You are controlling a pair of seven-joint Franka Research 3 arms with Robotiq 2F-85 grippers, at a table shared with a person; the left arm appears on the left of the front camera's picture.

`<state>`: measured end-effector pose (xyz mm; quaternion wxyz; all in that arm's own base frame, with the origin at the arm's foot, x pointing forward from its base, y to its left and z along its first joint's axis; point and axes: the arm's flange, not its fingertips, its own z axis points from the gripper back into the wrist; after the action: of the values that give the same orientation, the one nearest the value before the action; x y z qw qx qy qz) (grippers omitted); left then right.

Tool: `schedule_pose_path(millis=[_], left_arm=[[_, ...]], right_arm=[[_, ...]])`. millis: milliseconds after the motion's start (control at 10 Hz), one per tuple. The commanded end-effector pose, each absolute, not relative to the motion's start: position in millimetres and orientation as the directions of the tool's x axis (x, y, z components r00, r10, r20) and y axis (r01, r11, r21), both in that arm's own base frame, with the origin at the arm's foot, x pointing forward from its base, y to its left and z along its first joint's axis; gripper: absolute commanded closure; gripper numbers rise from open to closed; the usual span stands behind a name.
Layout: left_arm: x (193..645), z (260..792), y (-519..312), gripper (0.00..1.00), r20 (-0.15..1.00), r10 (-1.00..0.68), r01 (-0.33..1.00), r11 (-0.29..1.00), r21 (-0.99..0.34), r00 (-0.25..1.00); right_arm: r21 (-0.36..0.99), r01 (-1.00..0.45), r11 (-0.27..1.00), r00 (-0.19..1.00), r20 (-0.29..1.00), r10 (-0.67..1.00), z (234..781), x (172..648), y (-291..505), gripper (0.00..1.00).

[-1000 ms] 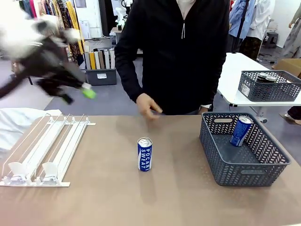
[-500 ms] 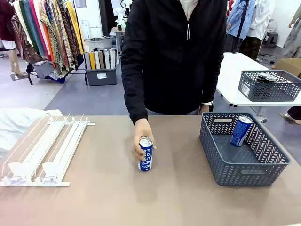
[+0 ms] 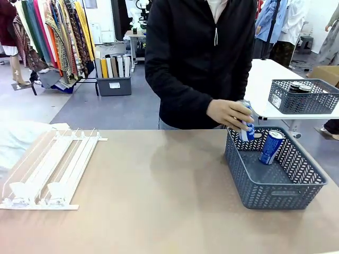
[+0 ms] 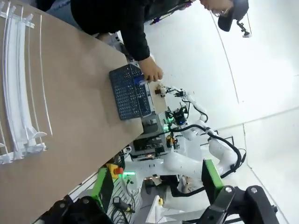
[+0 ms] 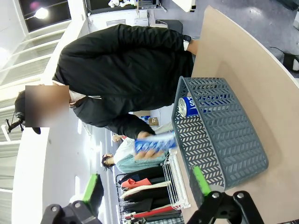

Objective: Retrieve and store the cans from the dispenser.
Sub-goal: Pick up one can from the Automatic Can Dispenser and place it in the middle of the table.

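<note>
**Holding a can over the basket**

Gripping a blue-and-white can [image 3: 246, 123], the person's hand [image 3: 228, 112] hovers at the grey basket's [image 3: 280, 197] 11 o'clock rim; another can [image 3: 271, 147] leans inside. Dispenser [image 3: 50, 166] lies at 9 o'clock. Left gripper [image 4: 154, 205] and right gripper [image 5: 147, 193] fingers spread wide, holding nothing.

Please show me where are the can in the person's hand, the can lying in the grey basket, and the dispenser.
can in the person's hand [image 3: 247, 129]: front view, blue side below the fingers.
can lying in the grey basket [image 3: 271, 147]: front view, middle of its blue side.
dispenser [image 3: 52, 166]: front view, a white lane rail.
</note>
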<state>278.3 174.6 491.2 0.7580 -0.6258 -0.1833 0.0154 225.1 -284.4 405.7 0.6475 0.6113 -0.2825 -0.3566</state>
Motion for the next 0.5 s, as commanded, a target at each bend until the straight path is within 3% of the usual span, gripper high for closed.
schedule_pose_path(millis=[0,400], left_arm=[[270.8,507.7,180.9,0.0,0.282,0.287,0.223,0.22,-0.95,0.916],[270.8,507.7,180.9,0.0,0.282,0.287,0.223,0.22,-0.95,0.916]], right_arm=[[0.993,0.116,-0.004,0.589,-0.072,-0.805,409.7,223.5,-283.1,0.0],[0.993,0.116,-0.004,0.589,-0.072,-0.805,409.7,223.5,-283.1,0.0]])
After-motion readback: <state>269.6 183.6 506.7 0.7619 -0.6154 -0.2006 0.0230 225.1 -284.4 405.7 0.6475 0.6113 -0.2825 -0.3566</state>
